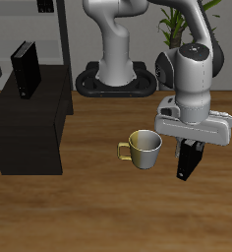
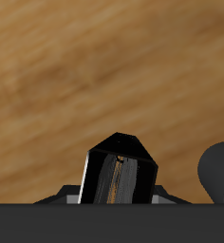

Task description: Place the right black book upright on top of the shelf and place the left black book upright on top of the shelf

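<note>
On the far side of the scene from the fingers, the shelf (image 1: 29, 133) stands low and black on the desk (image 1: 108, 217), and one black book, the right black book (image 1: 27, 69), is upright on its flat top near the back edge, with bare top surface in front of it toward the desk's front edge. Between the shelf and the fingers a cream mug (image 1: 145, 149) sits on the wood, its handle turned toward the shelf, close beside the fingers but not touching them. The arm (image 1: 192, 69) rises from its base at the back, bends over and points its wrist straight down, so the gripper (image 1: 190, 157) hangs just above the desk, nearer the front edge than the mug. The fingers are around the left black book (image 1: 189, 160) but not yet closed tight on it, and it stands below the hand with its lower end on the wood. The exterior view alone shows the shelf and the arm's whole bend; the wrist view instead shows the left black book (image 2: 121, 176) end-on, a dark pointed shape with a pale strip of page edges, and part of the mug, a dark rounded shape at the frame's edge. Open wood lies all around below the fingers.
</note>
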Tool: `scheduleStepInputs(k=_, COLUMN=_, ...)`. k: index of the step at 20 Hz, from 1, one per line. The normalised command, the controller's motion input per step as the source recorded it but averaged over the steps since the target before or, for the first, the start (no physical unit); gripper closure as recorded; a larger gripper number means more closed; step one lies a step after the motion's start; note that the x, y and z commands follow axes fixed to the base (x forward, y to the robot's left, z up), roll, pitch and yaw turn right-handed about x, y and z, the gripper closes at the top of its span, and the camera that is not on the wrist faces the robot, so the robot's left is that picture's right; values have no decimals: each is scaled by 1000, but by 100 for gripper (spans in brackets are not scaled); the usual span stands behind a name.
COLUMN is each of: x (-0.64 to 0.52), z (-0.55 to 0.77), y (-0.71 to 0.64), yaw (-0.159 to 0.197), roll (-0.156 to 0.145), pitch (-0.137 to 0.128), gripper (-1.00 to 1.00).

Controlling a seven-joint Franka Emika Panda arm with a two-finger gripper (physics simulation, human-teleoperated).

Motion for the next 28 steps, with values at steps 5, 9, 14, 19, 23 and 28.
scheduleStepInputs(k=5, x=-115, z=601, y=-125, yaw=74, roll=10, pitch=40, gripper=100)
scheduleStepInputs(k=9, x=-266, z=875, y=-180, yaw=29, roll=36, pitch=-71, gripper=100)
scheduleStepInputs(k=14, x=-116, z=635, y=-335, yaw=36, roll=-48, pitch=-15, gripper=100)
scheduleStepInputs(k=19, x=-48, z=418, y=-514, yaw=30, roll=-29, pitch=25, gripper=100)
scheduleStepInputs(k=23, x=-123, z=413, y=-559, yaw=17, roll=-55, pitch=-2, gripper=100)
scheduleStepInputs(k=28, x=-79, z=273, y=-452, yaw=42, roll=-62, pitch=-11, gripper=100)
